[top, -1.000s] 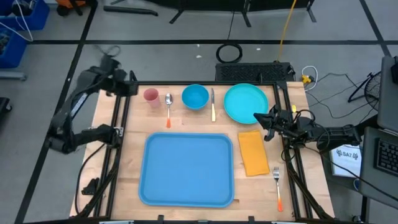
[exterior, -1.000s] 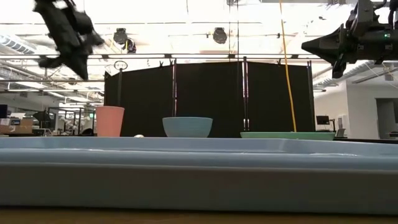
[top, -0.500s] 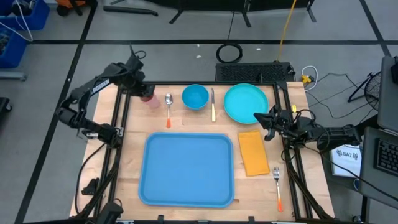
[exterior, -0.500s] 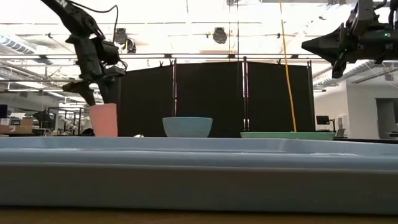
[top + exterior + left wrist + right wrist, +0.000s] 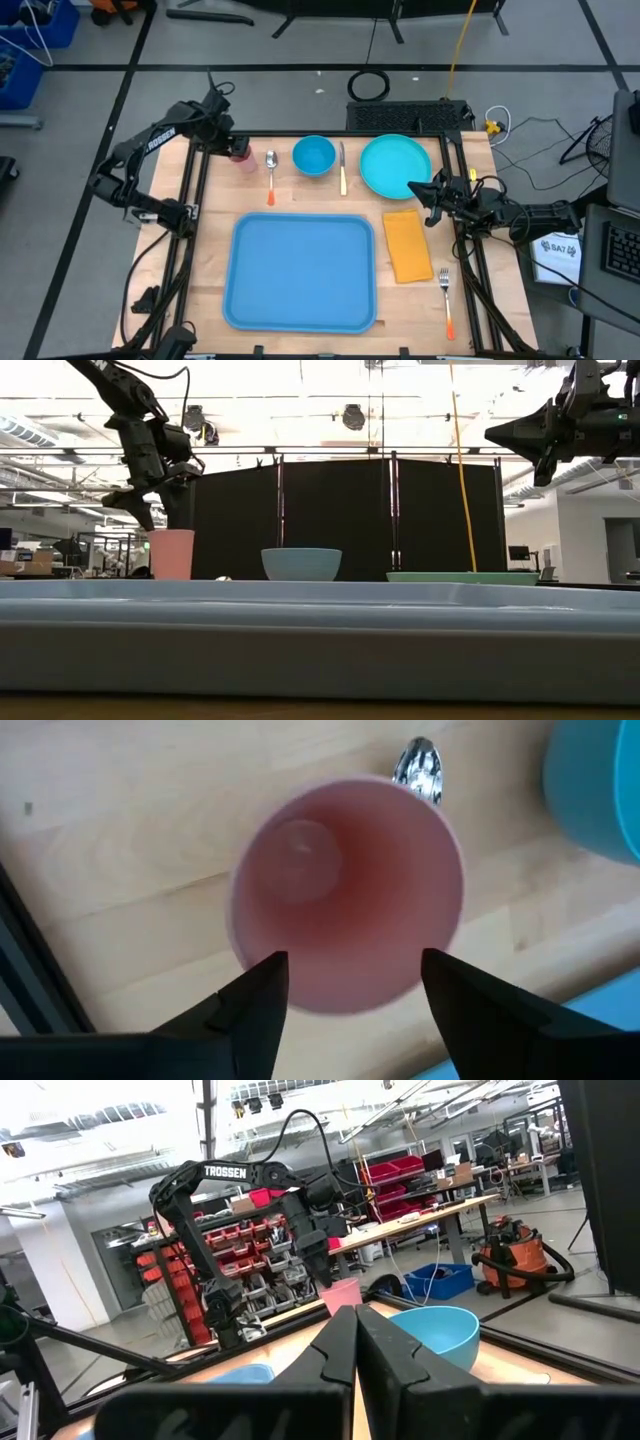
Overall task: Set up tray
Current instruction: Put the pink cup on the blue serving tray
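Left claw (image 5: 350, 985): hanging straight over the pink cup (image 5: 348, 895) at the table's far left corner, fingers about half open, both tips over the near part of the cup's rim, not pinching it.
Pink cup: standing upright on the table (image 5: 210, 255); in the low view it is showing just under the left claw (image 5: 155, 500).
Spoon (image 5: 271, 172): lying just beside the cup at its 3 o'clock, bowl end peeking past the cup's rim in the left wrist view.
Blue bowl (image 5: 314, 155): sitting further along at 3 o'clock from the left claw, past the spoon.
Knife (image 5: 342, 167): lying between the bowl and the teal plate (image 5: 395, 165).
Tray (image 5: 300, 270): lying flat in the middle of the near half of the table, at about 5 o'clock from the left claw and well apart from it; at about 8 o'clock from the right claw.
Right claw (image 5: 418, 192): hovering at the near edge of the teal plate, fingers pressed together, gripping nothing.
Napkin (image 5: 406, 245): lying just right of the tray, at 6 o'clock from the right claw.
Fork (image 5: 446, 298): lying at 5 o'clock from the napkin, near the table's right edge.
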Available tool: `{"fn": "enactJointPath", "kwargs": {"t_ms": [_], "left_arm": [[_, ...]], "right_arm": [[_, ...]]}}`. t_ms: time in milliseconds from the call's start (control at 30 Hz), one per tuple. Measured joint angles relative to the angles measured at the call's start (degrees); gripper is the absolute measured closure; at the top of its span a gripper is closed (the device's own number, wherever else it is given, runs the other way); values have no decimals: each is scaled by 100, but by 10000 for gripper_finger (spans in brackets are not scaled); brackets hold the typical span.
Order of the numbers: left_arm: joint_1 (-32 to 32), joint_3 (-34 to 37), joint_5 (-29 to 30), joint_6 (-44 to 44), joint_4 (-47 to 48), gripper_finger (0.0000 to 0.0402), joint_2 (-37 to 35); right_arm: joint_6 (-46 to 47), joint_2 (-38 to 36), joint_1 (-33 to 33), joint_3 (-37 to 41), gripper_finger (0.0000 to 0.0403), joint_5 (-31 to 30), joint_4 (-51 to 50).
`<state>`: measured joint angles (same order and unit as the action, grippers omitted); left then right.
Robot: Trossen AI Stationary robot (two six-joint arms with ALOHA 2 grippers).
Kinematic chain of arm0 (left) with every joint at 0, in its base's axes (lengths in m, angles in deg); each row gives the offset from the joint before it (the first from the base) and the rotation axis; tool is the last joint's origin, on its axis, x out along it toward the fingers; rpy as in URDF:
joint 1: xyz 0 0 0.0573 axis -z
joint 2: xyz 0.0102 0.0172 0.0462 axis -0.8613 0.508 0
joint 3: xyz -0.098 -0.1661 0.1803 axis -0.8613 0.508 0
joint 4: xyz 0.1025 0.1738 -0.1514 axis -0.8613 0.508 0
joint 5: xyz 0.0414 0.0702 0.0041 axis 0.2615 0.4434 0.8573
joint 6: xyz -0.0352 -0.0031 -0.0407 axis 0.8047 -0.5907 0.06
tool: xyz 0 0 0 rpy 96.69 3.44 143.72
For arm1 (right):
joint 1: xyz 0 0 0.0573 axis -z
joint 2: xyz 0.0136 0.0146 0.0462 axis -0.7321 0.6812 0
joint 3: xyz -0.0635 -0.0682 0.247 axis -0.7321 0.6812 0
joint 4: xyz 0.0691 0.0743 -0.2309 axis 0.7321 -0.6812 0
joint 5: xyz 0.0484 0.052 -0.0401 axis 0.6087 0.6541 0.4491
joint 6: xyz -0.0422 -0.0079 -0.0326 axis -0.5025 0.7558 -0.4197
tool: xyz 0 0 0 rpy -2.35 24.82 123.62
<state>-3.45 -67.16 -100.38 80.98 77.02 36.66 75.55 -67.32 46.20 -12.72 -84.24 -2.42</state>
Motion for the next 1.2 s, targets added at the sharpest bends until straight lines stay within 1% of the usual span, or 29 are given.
{"fn": "enactJointPath", "kwargs": {"t_ms": [100,233,400,500,633,733,800,1200], "left_arm": [[0,0,-186,-7,-3,176,0],[0,-4,-599,-7,-1,178,0],[2,-292,-673,-43,257,178,-4],[4,-603,-434,-104,532,178,-2],[0,-990,280,-75,838,179,-7],[0,-1056,710,49,858,179,-9],[0,-981,928,126,854,178,-9],[0,-274,978,228,238,179,-2]], "right_arm": [[0,0,0,-2,403,0,-1],[0,0,0,0,403,-2,-1],[-2,0,0,-2,403,-4,-1],[-2,0,0,-1,403,-4,-2],[-2,0,0,-2,403,-4,-4],[-2,0,0,0,403,-2,-3],[-2,0,1,-2,403,-4,-4],[-2,0,1,0,403,-4,-1]]}}
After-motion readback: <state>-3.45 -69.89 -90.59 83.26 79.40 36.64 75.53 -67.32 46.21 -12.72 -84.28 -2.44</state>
